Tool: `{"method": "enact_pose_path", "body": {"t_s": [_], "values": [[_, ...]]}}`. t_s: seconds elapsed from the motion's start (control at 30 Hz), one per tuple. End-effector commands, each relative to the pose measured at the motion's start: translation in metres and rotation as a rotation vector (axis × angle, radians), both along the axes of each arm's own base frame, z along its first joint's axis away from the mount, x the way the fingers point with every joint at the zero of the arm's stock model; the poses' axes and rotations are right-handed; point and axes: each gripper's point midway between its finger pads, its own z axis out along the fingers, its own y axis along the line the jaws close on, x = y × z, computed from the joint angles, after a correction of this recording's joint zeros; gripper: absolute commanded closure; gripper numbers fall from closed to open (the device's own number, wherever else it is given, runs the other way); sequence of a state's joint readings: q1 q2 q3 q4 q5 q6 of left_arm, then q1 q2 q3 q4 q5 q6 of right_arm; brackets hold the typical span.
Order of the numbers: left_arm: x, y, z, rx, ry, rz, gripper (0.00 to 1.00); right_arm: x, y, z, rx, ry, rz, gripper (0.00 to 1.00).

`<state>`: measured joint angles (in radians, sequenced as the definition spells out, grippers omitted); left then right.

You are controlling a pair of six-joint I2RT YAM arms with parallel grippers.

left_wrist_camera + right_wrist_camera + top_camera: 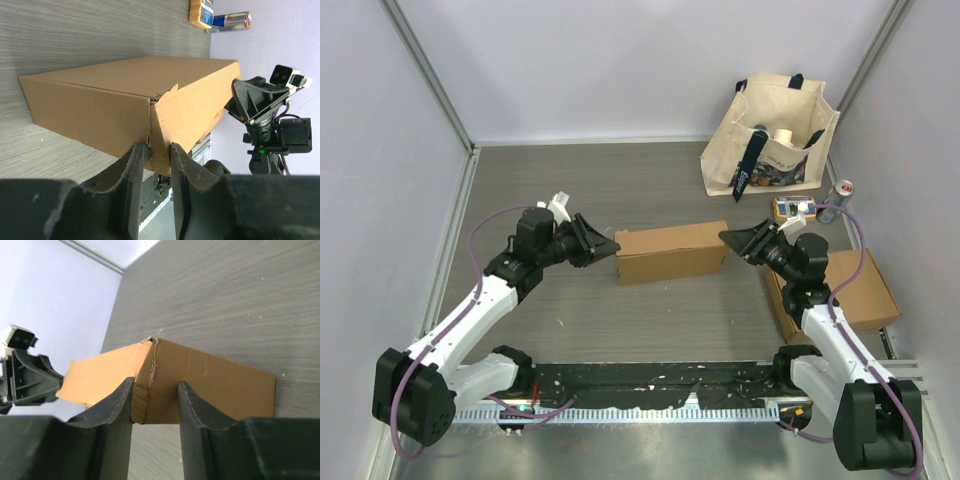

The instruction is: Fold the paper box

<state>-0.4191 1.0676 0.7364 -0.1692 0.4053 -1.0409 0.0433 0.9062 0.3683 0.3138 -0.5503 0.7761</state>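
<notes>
Top view: the box (672, 252) is held up above the middle of the table (620, 180), long side across, and already looks like a closed block. Your left gripper (605, 247) sits at its left end and your right gripper (733, 240) at its right end, both touching it or just about (they face each other, so I'd guess each braces the box against the other's push). The tote bag (770, 140), can (836, 200) and flat sheet of cardboard (868, 288) are off on the right, apart from the work.

Left wrist view: the fingers (132, 170) are nearly pressed together, pinching the lower corner of the box's end where two panels meet. A small ragged tab sticks up at the top of that seam, so the end likely isn't fully tucked. The grip probably holds the end panel square against the side.

Right wrist view: the fingers (117, 405) stand partly spread, straddling the upright corner seam of the other end. Cardboard fills the gap, but you can't tell whether the pads press on it or only bracket it. The seam looks a bit crumpled near the top. The likely reason for the straddle is to line up on the corner before squeezing it crisp.

Folding looks close to done, with the ends left to finish. The risk is that squeezing one end too hard makes the box slide or a panel buckle.
</notes>
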Motion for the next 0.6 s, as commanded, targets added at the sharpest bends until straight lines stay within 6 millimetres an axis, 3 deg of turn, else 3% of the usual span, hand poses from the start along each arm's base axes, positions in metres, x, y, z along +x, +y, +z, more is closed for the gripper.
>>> {"method": "enact_pose_path", "body": {"t_s": [0.0, 0.03, 0.07, 0.1, 0.17, 0.3, 0.4, 0.43, 0.5, 0.57], "values": [[-0.026, 0.007, -0.051, 0.092, 0.125, -0.053, 0.65, -0.014, 0.011, -0.024, 0.061, 0.078, 0.066, 0.68], [-0.026, 0.007, -0.046, 0.094, 0.116, -0.064, 0.60, -0.012, 0.010, -0.021, 0.049, 0.075, 0.065, 0.68], [-0.025, 0.005, -0.041, 0.088, 0.107, -0.074, 0.47, -0.005, 0.009, -0.002, 0.014, 0.027, 0.071, 0.66], [-0.024, 0.004, -0.036, 0.082, 0.098, -0.077, 0.43, -0.006, 0.007, -0.003, 0.001, 0.065, 0.068, 0.63], [-0.021, 0.002, -0.026, 0.063, 0.081, -0.076, 0.37, 0.001, 0.007, 0.024, -0.012, 0.019, 0.070, 0.55], [-0.013, 0.002, -0.014, 0.036, 0.069, -0.074, 0.36, 0.008, 0.009, 0.042, -0.003, 0.006, 0.092, 0.51], [-0.013, 0.000, -0.014, 0.013, 0.068, -0.078, 0.36, 0.011, 0.013, 0.036, -0.005, 0.023, 0.123, 0.49], [-0.017, 0.001, -0.024, 0.015, 0.090, -0.076, 0.38, 0.012, 0.013, 0.032, -0.003, 0.028, 0.128, 0.49], [-0.018, 0.001, -0.031, 0.002, 0.095, -0.064, 0.44, 0.009, 0.011, 0.013, -0.003, 0.056, 0.115, 0.49], [-0.030, 0.005, -0.058, 0.001, 0.150, -0.053, 0.51, 0.004, 0.008, -0.011, 0.011, 0.082, 0.090, 0.51]]}}
